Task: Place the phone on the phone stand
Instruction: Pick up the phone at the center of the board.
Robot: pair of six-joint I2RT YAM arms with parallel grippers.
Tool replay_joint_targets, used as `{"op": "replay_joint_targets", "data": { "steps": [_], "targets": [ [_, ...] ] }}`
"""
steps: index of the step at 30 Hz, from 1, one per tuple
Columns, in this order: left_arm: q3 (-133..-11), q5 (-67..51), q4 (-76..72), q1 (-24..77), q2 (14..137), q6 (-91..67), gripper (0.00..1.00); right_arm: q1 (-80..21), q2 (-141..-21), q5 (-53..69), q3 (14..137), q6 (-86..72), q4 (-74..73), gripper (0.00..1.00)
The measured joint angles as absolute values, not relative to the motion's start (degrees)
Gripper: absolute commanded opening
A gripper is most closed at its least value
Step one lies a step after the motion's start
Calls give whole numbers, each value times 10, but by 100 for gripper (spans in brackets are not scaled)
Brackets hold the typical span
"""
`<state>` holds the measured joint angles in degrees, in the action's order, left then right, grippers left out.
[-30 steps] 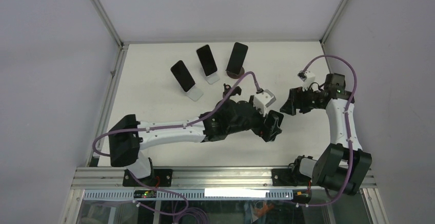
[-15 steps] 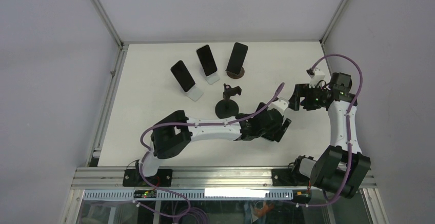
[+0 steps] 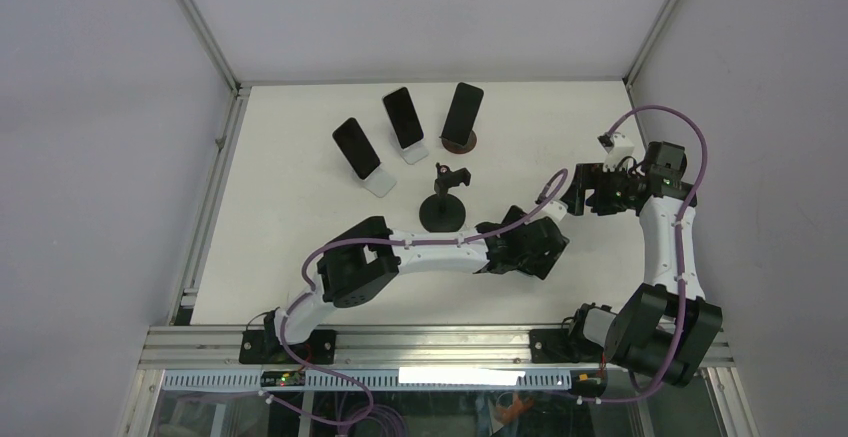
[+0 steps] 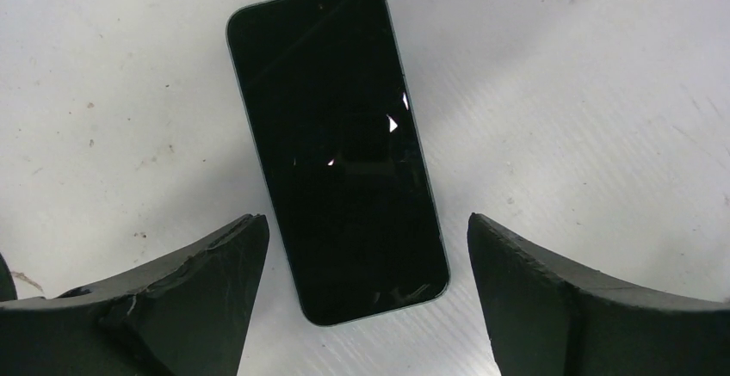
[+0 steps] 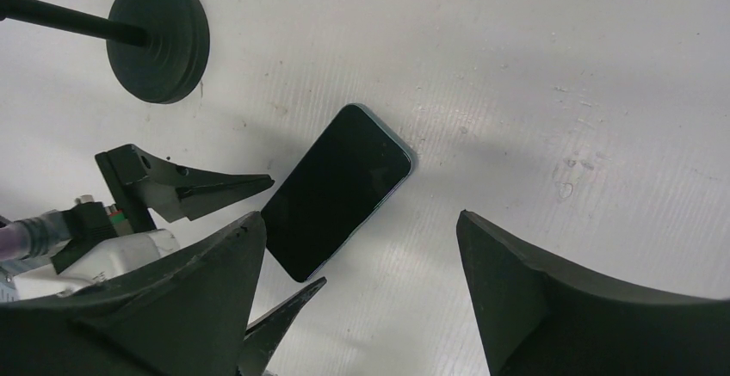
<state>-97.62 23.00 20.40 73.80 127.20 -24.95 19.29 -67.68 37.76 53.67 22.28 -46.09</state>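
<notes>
A dark phone (image 4: pixel 336 148) lies flat, screen up, on the white table. My left gripper (image 4: pixel 368 247) hangs open over its near end, one finger on each side, not touching it. In the right wrist view the same phone (image 5: pixel 337 191) lies ahead of my open right gripper (image 5: pixel 361 238), with the left gripper's fingers (image 5: pixel 198 188) beside it. The empty black phone stand (image 3: pixel 441 212) has a round base (image 5: pixel 159 39) and a clamp on a stalk. From above, the left gripper (image 3: pixel 548 249) covers the phone and the right gripper (image 3: pixel 578 195) is just right of it.
Three other phones stand propped on stands at the back: one on a white stand (image 3: pixel 358 150), one on another white stand (image 3: pixel 404 119), one on a dark round stand (image 3: pixel 462 114). Metal rails (image 3: pixel 215 187) border the table.
My left arm has come down over the phone, uncovering the black stand. The right gripper has drawn back a little to the right and opened slightly.
</notes>
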Motion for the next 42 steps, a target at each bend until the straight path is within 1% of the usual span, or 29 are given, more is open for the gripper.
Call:
{"op": "replay_joint_targets", "data": {
  "steps": [8, 13, 17, 19, 27, 31, 35, 38, 39, 42],
  "targets": [
    [-1018, 259, 247, 738, 1304, -264, 85, 197, -677, 376, 537, 224, -458, 85],
    [-1037, 270, 266, 738, 1321, -273, 77, 197, -677, 373, 537, 224, -452, 85],
    [-1051, 270, 278, 738, 1328, -279, 76, 199, -677, 372, 537, 224, -449, 85],
    [-1057, 269, 283, 738, 1331, -281, 77, 200, -677, 370, 537, 225, -448, 85],
    [-1061, 254, 294, 738, 1332, -286, 85, 200, -677, 368, 537, 225, -447, 85],
    [-1061, 244, 297, 738, 1332, -291, 86, 200, -677, 368, 537, 226, -447, 85],
    [-1069, 241, 304, 738, 1339, -295, 82, 201, -677, 364, 537, 226, -446, 85],
    [-1075, 244, 310, 738, 1342, -297, 80, 201, -677, 363, 537, 226, -445, 85],
    [-1076, 247, 311, 738, 1344, -297, 78, 201, -677, 362, 537, 226, -444, 85],
    [-1084, 257, 320, 738, 1349, -302, 74, 201, -677, 363, 537, 226, -442, 85]
  ]
}}
